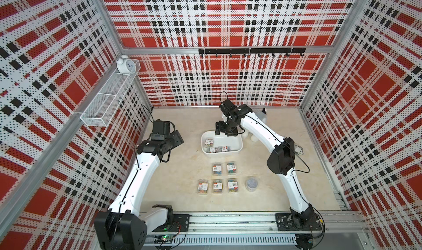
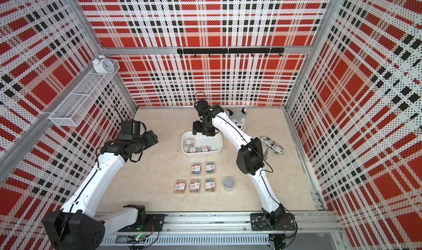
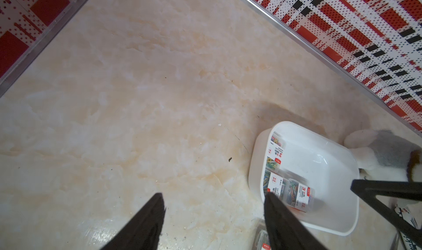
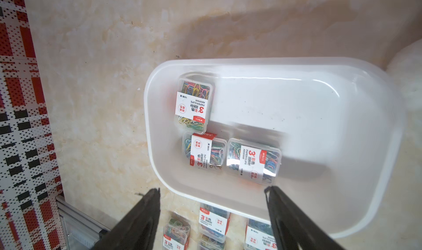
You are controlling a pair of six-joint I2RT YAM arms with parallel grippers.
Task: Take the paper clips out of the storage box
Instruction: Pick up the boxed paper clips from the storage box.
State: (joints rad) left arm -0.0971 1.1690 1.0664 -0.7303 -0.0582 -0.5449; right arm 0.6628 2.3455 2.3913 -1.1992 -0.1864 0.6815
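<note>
The storage box [image 1: 238,143] is a shallow white tub at mid-table, with three cases of paper clips [image 4: 194,102] lying along one side of it. Several more cases [image 1: 217,169] and a round clear tub [image 1: 252,183] stand in rows on the table in front of it. My right gripper [image 4: 212,191] hangs open over the box's far side [image 1: 222,131], with nothing between its fingers. My left gripper [image 3: 213,196] is open and empty over bare table left of the box [image 3: 319,164]; in a top view it shows at the table's left [image 1: 177,140].
A plush dog [image 2: 237,119] sits behind the box, partly hidden by my right arm. A patterned pouch [image 2: 272,145] lies to the right. On the left wall hangs a wire-mesh basket [image 1: 107,100] with an alarm clock [image 1: 124,65]. A black hook rail [image 1: 251,51] runs along the back wall.
</note>
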